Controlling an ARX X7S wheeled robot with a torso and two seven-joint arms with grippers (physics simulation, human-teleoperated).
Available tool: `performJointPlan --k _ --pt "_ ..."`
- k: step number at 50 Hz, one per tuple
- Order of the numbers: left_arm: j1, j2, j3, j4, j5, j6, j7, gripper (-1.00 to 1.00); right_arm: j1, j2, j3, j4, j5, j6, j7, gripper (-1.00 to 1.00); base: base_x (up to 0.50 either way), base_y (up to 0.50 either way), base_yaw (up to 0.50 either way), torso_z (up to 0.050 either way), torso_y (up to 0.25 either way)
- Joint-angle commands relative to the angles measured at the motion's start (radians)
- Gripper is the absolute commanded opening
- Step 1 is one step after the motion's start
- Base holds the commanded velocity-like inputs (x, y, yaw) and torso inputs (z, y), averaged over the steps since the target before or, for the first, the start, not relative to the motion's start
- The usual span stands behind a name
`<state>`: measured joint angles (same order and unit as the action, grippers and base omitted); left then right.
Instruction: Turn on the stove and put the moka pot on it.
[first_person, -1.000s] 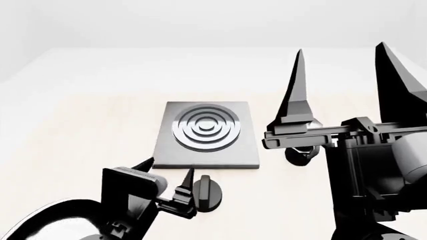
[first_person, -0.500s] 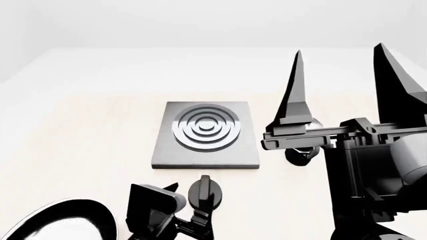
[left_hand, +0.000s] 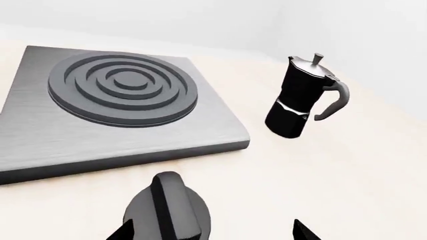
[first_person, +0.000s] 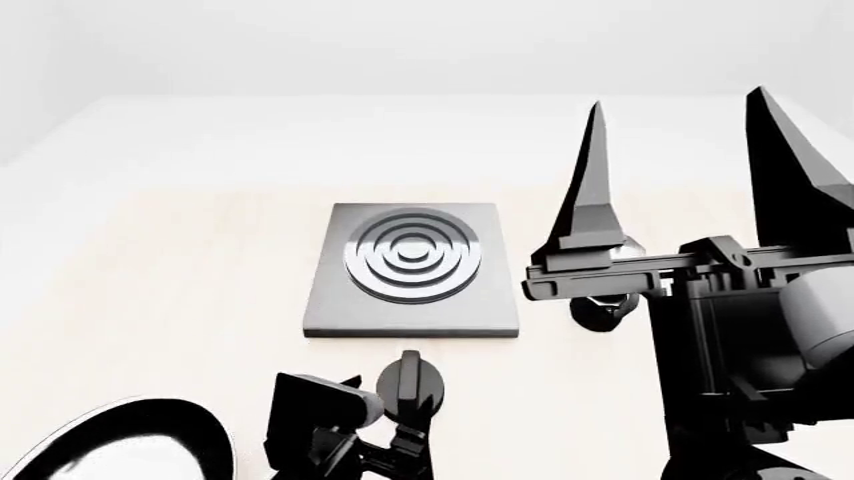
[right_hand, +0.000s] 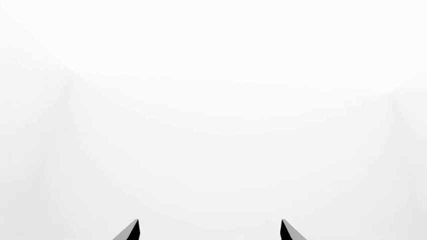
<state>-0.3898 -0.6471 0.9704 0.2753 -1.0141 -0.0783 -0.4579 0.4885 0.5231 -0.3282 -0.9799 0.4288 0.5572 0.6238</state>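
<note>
The stove (first_person: 411, 268) is a flat grey slab with raised rings at the table's middle; it also shows in the left wrist view (left_hand: 113, 105). Its round black knob (first_person: 411, 383) stands apart, in front of the slab. My left gripper (first_person: 380, 410) is open and low just before the knob (left_hand: 170, 210), which sits between the fingertips (left_hand: 303, 231) and nearer one of them, not clamped. The moka pot (left_hand: 300, 102) stands upright on the table right of the stove; in the head view it (first_person: 601, 312) is mostly hidden by my right arm. My right gripper (first_person: 681, 100) is open, empty and points upward.
A round black frying pan (first_person: 120, 445) lies at the near left by my left arm. The right wrist view shows only a white wall beyond the open right gripper (right_hand: 210, 229). The pale table (first_person: 160, 260) stretches left of and behind the stove.
My left gripper has moved right and back toward me, from left of the knob to just in front of it. The right arm, the stove and the pot have not moved.
</note>
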Motion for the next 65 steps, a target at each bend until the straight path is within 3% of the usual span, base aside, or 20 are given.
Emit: performJointPlan --k 1,65 --pt "-0.008 0.018 0.005 -0.031 0.002 -0.014 -0.008 1.00 0.001 0.006 -0.002 -0.002 0.004 -0.004 0.005 1.00 0.00 0.00 0.00 0.000 0.000" --pt "-0.068 0.121 0.016 -0.237 -0.003 -0.039 0.087 1.00 0.010 0.026 -0.033 0.008 0.015 -0.028 0.028 1.00 0.00 0.00 0.00 0.000 0.000"
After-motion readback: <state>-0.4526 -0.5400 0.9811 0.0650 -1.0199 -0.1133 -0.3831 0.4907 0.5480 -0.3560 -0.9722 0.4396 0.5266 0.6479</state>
